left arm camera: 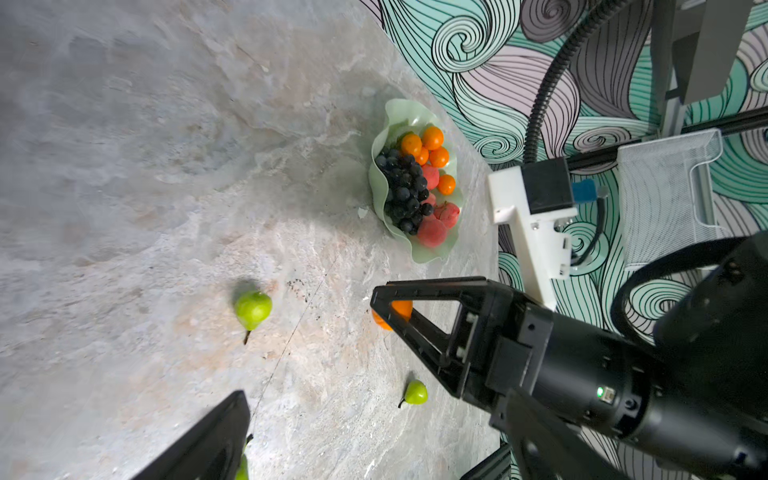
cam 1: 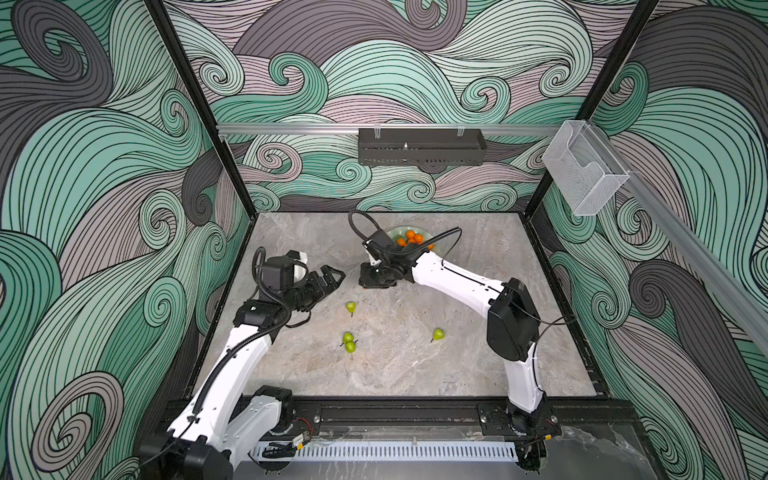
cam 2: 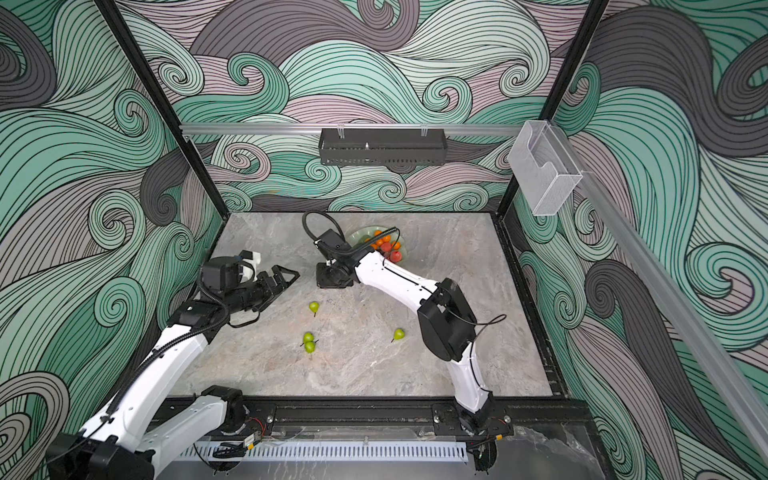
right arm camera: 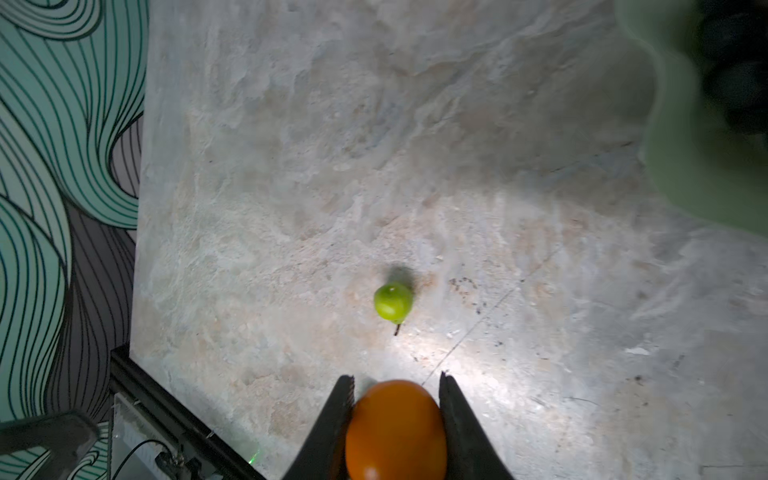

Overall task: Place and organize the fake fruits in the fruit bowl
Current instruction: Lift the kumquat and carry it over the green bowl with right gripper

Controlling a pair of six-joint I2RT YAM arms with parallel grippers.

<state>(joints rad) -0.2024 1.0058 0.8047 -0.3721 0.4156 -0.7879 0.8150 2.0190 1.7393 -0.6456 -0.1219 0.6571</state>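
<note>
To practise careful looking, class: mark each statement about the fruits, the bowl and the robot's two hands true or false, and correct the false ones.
1. The right hand grips an orange. True.
2. The left hand holds a fruit. False: it is open and empty.
3. Four pears lie on the table. True.
4. The grape bunch lies on the table. False: it sits in the fruit bowl.
</note>
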